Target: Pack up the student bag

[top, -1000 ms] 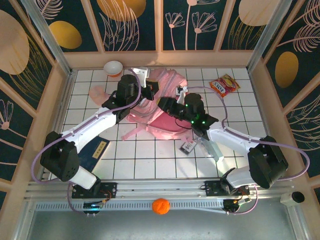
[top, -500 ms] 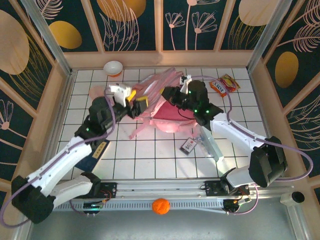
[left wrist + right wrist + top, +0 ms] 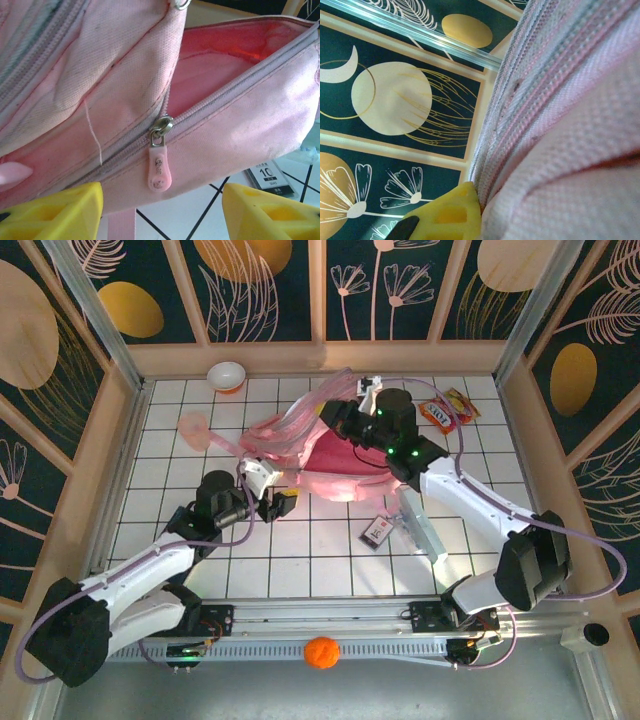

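Now that the left pincer [image 3: 162, 214] has let go, its yellow fingers stand wide apart with nothing between them, just short of the student bag [image 3: 240, 125]. A second ago it was closed and up against the bag's far left side. Since then it has opened and drawn back toward the near edge, and in the overhead view the left pincer [image 3: 275, 502] sits just beside the bag's near-left corner. The right pincer [image 3: 345, 420] is clamped on the bag's upper edge and has carried it up and toward the far wall. The student bag [image 3: 330, 455] is at the middle of the tabletop [image 3: 300, 560], propped up with its darker pink lining showing.

My reading is that the mouth is open and held, which leaves the left arm free to go for the bag's zipper pull.

The left wrist view gives detail the overhead one cannot: a pink zipper pull [image 3: 160, 167] hanging at the end of an unzipped run, with lining beyond it, and a card [image 3: 270, 176] marked 10 lying past the bag. The overhead view gives the layout instead: that card [image 3: 377, 531] near the bag, a snack packet [image 3: 448, 408] to the far right, and a bowl [image 3: 227, 375] at the back. The right wrist view shows the bag's weave and zip tape pressed against one yellow finger [image 3: 455, 212].
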